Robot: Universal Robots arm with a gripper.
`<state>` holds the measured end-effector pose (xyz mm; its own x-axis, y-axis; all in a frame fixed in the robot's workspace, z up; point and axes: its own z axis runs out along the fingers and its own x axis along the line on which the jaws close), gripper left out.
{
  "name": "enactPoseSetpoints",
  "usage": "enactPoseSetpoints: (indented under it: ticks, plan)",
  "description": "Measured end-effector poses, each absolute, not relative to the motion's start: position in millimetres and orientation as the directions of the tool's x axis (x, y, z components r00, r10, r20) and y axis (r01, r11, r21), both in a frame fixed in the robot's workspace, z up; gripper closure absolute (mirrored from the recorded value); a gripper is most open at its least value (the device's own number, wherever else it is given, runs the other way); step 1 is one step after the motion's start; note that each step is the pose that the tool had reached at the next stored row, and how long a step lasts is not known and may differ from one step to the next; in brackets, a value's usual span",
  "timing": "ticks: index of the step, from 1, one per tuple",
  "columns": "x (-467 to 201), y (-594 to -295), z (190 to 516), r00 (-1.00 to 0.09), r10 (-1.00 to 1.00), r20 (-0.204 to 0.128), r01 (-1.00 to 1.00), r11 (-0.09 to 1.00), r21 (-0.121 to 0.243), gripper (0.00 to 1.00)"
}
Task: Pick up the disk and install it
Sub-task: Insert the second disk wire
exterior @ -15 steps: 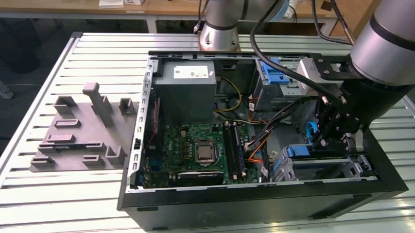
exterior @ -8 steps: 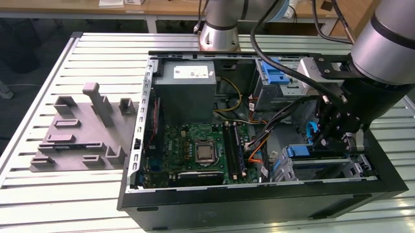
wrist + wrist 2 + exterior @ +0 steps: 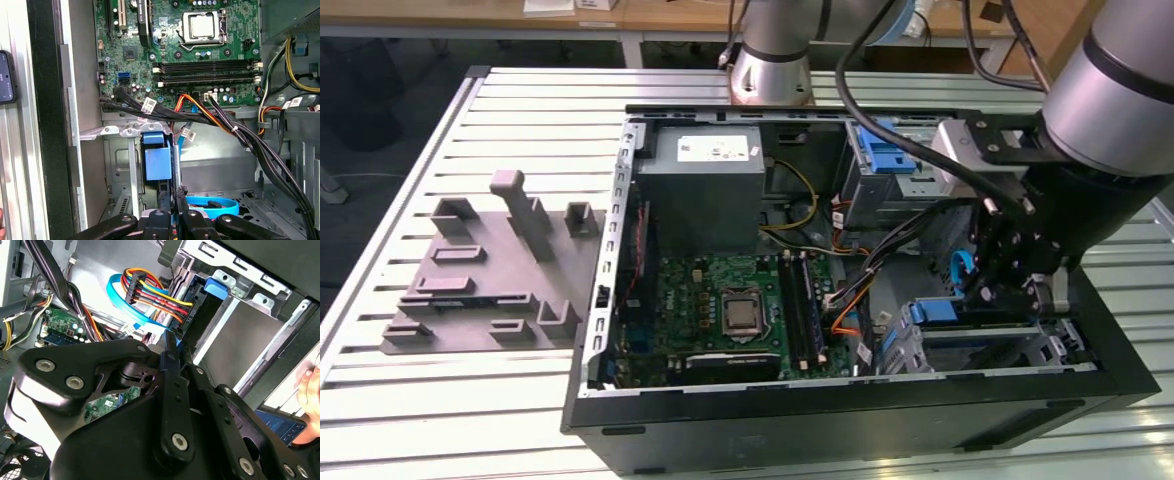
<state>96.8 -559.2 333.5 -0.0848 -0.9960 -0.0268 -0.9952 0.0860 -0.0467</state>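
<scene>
The disk (image 3: 937, 312) sits in the lower drive bay at the front corner of the open computer case, on the exterior view's right; its blue carrier end (image 3: 157, 160) faces me. My gripper (image 3: 1017, 290) reaches down into the case right beside it. In the first wrist view my gripper (image 3: 174, 200) has its two fingers pinched together on a thin edge along the side of the blue carrier. In the second wrist view a bit of blue shows at the tip of my gripper (image 3: 170, 337). The disk's label and body are hidden by the bay.
The green motherboard (image 3: 734, 300) lies mid-case, with the big grey box (image 3: 707, 190) behind it. Black and coloured cables (image 3: 220, 122) and a blue flat cable (image 3: 210, 204) cross near the bay. An upper bay holds another blue piece (image 3: 894, 150). A grey fixture (image 3: 494, 270) sits outside the case. A hand (image 3: 307, 385) is nearby.
</scene>
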Motion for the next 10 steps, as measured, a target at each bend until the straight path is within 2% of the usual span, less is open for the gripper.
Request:
enactPoseSetpoints:
  ticks: [10]
  plan:
    - [96.9,-561.0,328.9,-0.085,-0.996,-0.027,-0.995,0.086,-0.047,0.84]
